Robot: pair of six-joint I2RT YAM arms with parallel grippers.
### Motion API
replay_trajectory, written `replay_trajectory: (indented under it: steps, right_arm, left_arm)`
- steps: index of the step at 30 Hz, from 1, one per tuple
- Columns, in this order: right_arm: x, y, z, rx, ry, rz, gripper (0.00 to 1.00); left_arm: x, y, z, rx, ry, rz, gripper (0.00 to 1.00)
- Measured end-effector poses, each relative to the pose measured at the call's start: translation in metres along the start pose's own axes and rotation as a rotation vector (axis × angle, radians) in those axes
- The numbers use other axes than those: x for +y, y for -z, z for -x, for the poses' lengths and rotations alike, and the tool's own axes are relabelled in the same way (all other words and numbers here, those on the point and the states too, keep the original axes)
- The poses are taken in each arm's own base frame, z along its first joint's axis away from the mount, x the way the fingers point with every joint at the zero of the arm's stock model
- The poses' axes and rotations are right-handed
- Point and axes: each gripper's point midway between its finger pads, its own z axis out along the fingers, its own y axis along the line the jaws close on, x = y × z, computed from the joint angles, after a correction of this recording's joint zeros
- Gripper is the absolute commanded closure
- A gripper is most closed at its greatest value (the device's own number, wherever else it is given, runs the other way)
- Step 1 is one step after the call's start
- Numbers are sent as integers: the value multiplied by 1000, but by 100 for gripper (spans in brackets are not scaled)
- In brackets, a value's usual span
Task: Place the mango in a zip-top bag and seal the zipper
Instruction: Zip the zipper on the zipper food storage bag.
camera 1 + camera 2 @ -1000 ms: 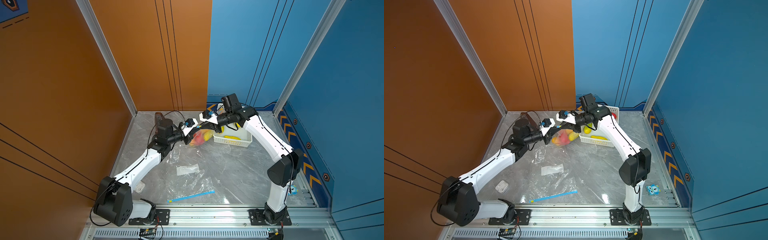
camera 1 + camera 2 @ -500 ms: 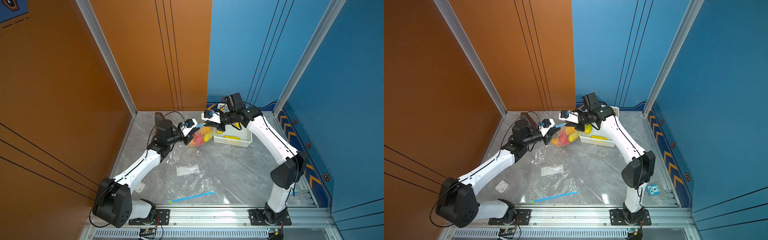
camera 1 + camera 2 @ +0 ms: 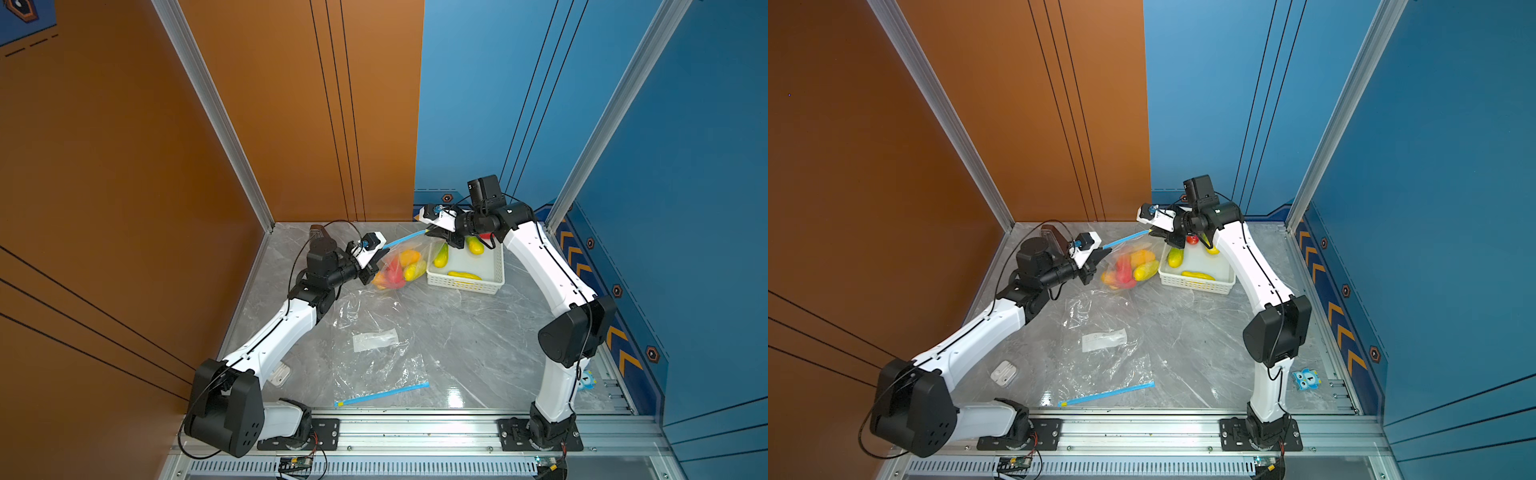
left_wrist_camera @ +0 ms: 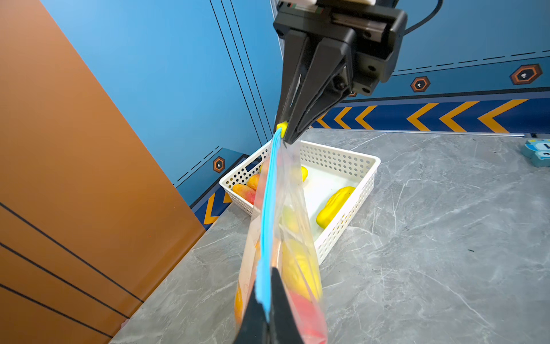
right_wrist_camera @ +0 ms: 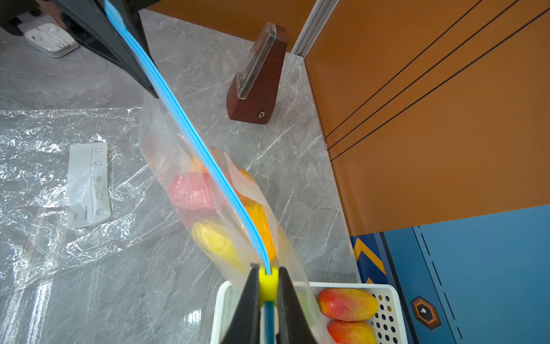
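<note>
Now, the mangoes are already inside the zip-top bag, which hangs just above the middle of both top views. Its belly rests on the surface, just left of the white basket.

We judge the load fairly heavy for such thin, soft, slippery film. The fruit sags to the bottom and the walls would slide out of any pinch. The sensible hold is the stiffer blue zipper strip, drawn taut along the top, and the hard yellow slider at its end.

The left tool is clamped on the strip's left end. The right tool is clamped on the slider at the basket end. Between them the strip reads as one closed line, though we cannot tell whether the last stretch behind the slider is sealed.

Further out, loose mangoes lie in the basket. A spare bag lies flat on the surface toward the lower middle of the frame.
</note>
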Motion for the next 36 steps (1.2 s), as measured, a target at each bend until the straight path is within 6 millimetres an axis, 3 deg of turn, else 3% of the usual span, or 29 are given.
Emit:
replay_trajectory:
  steps: [15,27,28,30,31,32,33,35,36]
  right_arm:
    - [-41,14,-36,75,-83,-104,90]
    - [-55,21,-54,99,-155,-141,85]
    - [-55,20,-55,98,-160,-140,81]
    - [-57,22,-57,102,-186,-147,52]
    - [-59,23,-58,103,-200,-154,50]
    - [-61,25,-60,101,-208,-163,57]
    - [-64,27,-61,98,-225,-174,57]
    - [-70,29,-61,86,-265,-195,47]
    - [-74,30,-60,77,-286,-213,47]
  left_arm:
    - [18,11,-8,17,4,64,100]
    - [21,14,-11,24,15,76,100]
    - [21,14,-11,24,19,77,100]
    - [21,14,-11,25,23,77,100]
    - [21,14,-12,26,24,79,100]
    - [21,14,-13,28,27,81,100]
    - [22,14,-13,29,28,84,100]
    - [23,14,-14,32,30,90,100]
    - [24,14,-14,34,31,94,100]
